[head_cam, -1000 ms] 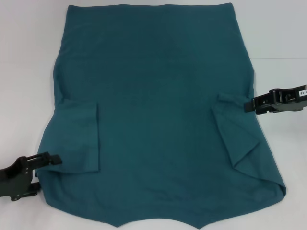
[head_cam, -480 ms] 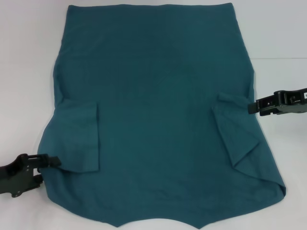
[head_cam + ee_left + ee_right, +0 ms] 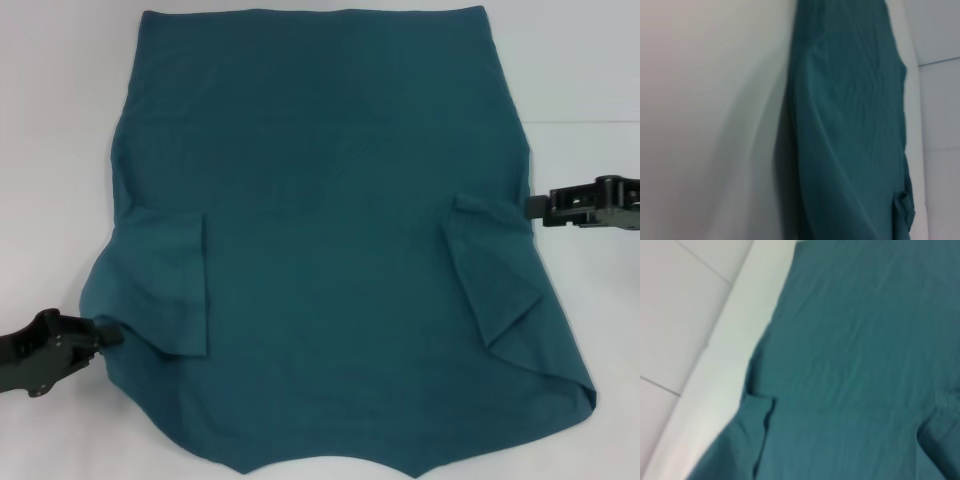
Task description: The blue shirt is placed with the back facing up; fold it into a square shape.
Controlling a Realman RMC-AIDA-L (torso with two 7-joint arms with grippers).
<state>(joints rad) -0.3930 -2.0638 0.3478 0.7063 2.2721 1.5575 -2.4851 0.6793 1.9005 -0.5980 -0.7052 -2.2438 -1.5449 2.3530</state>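
Note:
The blue shirt point(image 3: 320, 230) lies flat on the white table point(image 3: 50, 150) with its plain back up. Both short sleeves are folded inward onto the body, the left sleeve point(image 3: 165, 290) and the right sleeve point(image 3: 495, 280). My left gripper point(image 3: 105, 335) is low at the shirt's near left edge and touches the fabric there. My right gripper point(image 3: 532, 207) is at the shirt's right edge, beside the top of the folded right sleeve. The shirt also shows in the left wrist view point(image 3: 850, 125) and in the right wrist view point(image 3: 865, 365).
Bare white table lies on both sides of the shirt. The right wrist view shows the table's edge point(image 3: 725, 350) with tiled floor point(image 3: 670, 300) beyond it. The shirt's hem reaches the far end of the head view.
My left gripper has moved slightly outward along the shirt's near left edge, and that edge has drawn in. My right gripper has moved right and slightly up, off the right sleeve.

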